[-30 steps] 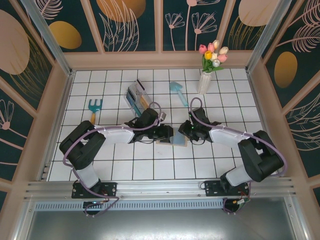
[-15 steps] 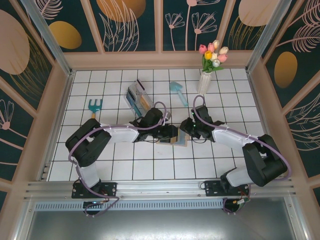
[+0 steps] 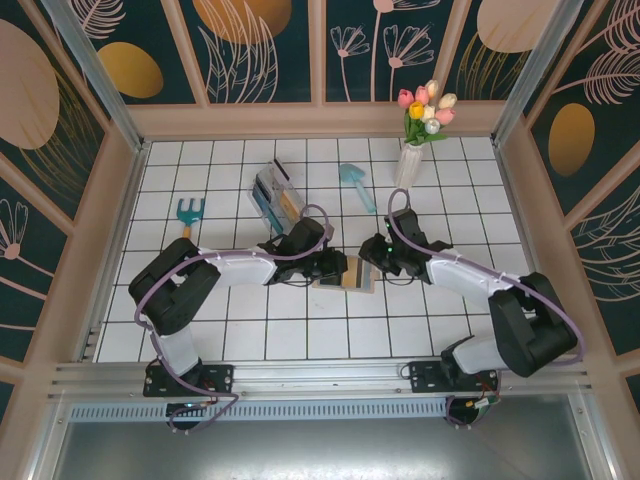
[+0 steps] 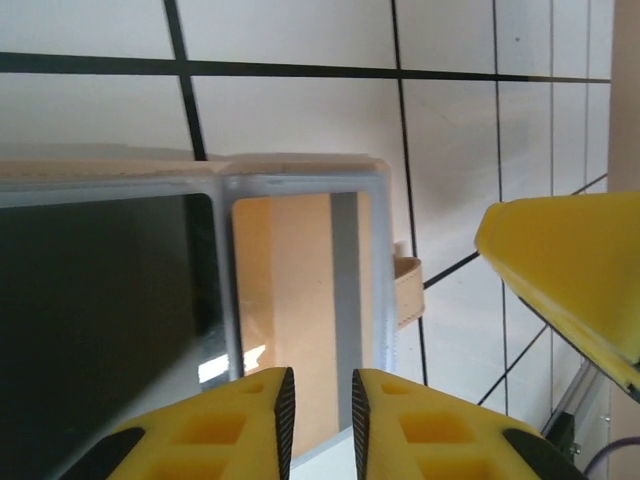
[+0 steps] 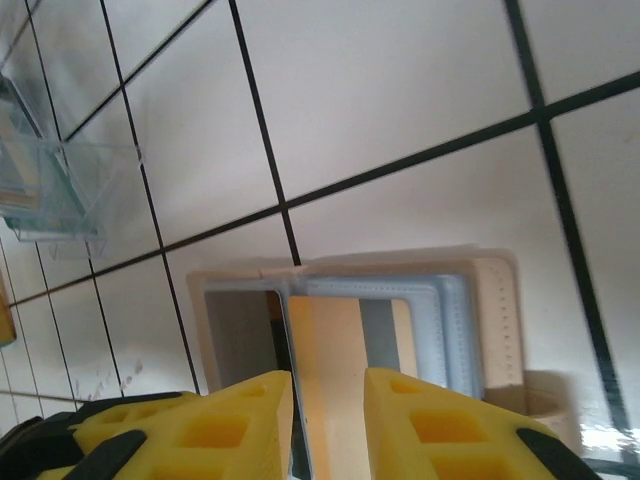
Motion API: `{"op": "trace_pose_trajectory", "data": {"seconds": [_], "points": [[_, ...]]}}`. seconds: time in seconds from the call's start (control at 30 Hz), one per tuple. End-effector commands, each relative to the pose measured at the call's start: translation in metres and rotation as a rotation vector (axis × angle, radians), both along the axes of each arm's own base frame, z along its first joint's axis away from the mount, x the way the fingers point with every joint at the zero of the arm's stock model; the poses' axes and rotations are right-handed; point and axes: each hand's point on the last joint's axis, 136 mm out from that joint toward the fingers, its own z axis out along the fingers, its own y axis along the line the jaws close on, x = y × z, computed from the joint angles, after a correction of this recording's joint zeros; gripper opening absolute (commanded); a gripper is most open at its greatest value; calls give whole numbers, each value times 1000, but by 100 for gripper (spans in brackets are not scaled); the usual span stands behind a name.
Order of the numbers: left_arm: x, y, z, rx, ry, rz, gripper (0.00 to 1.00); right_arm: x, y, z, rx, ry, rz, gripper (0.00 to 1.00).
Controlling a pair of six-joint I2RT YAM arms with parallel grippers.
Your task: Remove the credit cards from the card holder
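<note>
The card holder (image 3: 352, 277) lies open on the tiles between my two grippers, tan outside and blue-grey inside (image 4: 300, 185) (image 5: 455, 300). A cream credit card with a grey stripe (image 4: 300, 290) (image 5: 345, 335) sits in one pocket. A dark card (image 4: 100, 300) fills the other pocket. My left gripper (image 3: 336, 266) (image 4: 318, 405) hovers over the striped card, its jaws a narrow slit apart with nothing between them. My right gripper (image 3: 371, 257) (image 5: 328, 410) comes from the opposite side over the same card, jaws a little wider, the card lying flat beneath them. A right finger (image 4: 565, 260) shows in the left wrist view.
A clear acrylic rack (image 3: 272, 196) (image 5: 55, 190) with cards stands behind the holder. A teal hand rake (image 3: 190, 212) lies at the left, a blue trowel (image 3: 355, 185) at the back, and a white vase of tulips (image 3: 412, 160) at the back right.
Both grippers have stayed over the card holder. The holder has settled flatter, and its striped card now faces up. The left jaws have narrowed.
</note>
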Motion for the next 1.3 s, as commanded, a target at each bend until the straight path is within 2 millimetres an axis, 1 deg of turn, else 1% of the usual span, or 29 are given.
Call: {"op": "trace_pose_trajectory", "data": {"seconds": [0.0,0.1,0.2,0.33,0.37,0.5,0.6,0.67,0.87,1.0,1.13,1.27], "points": [[4,4,-10,55,20,31,22,-3,12,-2,58,14,45,27],[2,2,-13,58,36,24,21,-5,11,-9,42,36,46,27],[1,-1,-15,51,52,18,21,-9,4,-20,1,68,31,27],[-3,-1,-24,59,79,6,22,-14,-2,-31,-28,92,19,27],[2,-7,-18,48,68,4,22,-15,-3,-33,-30,97,20,27],[4,-2,-23,83,68,15,24,-18,-2,-39,-33,119,29,27],[2,-2,-26,88,77,9,24,-20,0,-44,-32,134,39,27],[-1,-1,-30,99,88,1,24,-21,-3,-49,-49,147,35,27],[-4,5,-40,137,104,-6,22,-24,-10,-58,-88,174,16,27],[-9,3,-45,132,118,-31,22,-26,-11,-63,-98,193,16,27],[-13,-2,-45,97,135,-54,22,-29,-13,-68,-109,211,15,27],[-16,-7,-44,64,147,-71,23,-29,-12,-68,-106,211,18,27]]}}
